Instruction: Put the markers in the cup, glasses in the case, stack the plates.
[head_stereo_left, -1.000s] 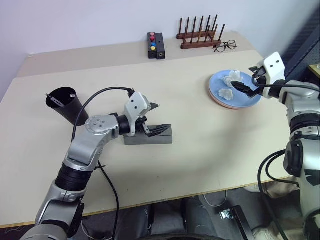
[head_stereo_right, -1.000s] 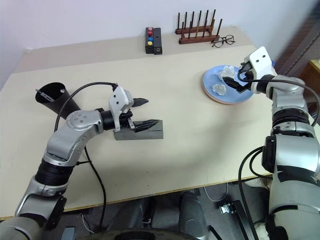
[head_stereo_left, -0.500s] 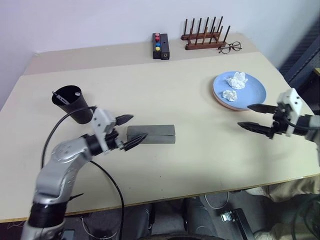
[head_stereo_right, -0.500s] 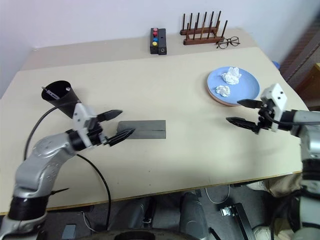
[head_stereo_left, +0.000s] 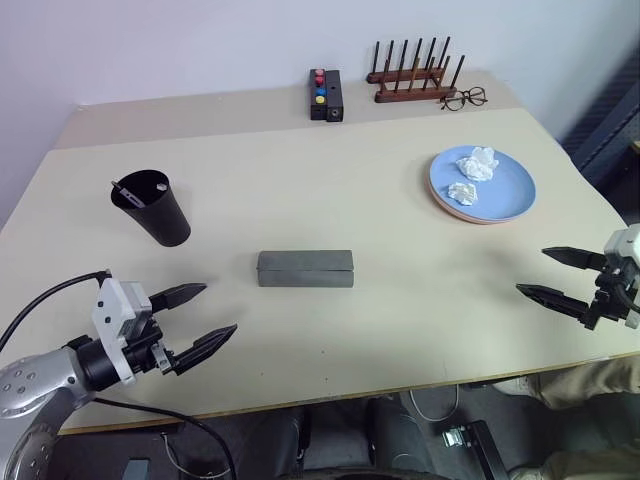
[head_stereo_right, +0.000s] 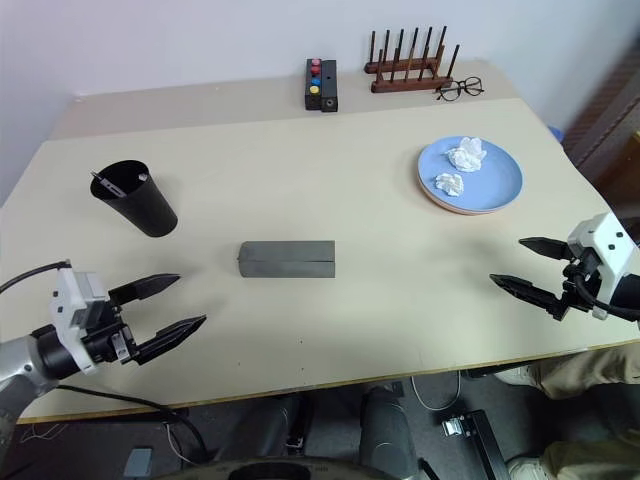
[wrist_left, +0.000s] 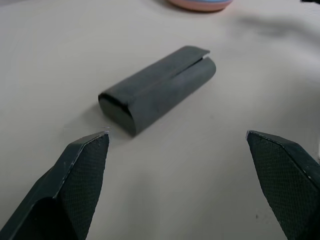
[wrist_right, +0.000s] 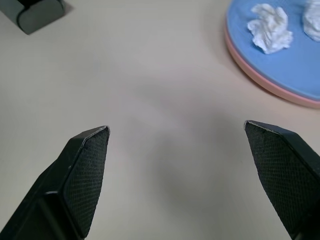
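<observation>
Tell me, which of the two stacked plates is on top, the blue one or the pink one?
The light blue plate is on top and carries two crumpled white paper balls. The salmon pink plate lies under it, showing as a thin rim along the near edge.

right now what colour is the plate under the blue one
Salmon pink; its rim peeks out under the blue plate, clearest in the right wrist view.

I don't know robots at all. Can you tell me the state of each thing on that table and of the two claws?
Case: shut, lying flat mid-table.
Cup: upright, a marker inside.
Blue plate: stacked on the pink plate, two crumpled tissues on it.
Wire-rimmed eyeglasses: unfolded beside the wooden rack.
Left gripper: fingers open, empty.
Right gripper: fingers open, empty.
</observation>
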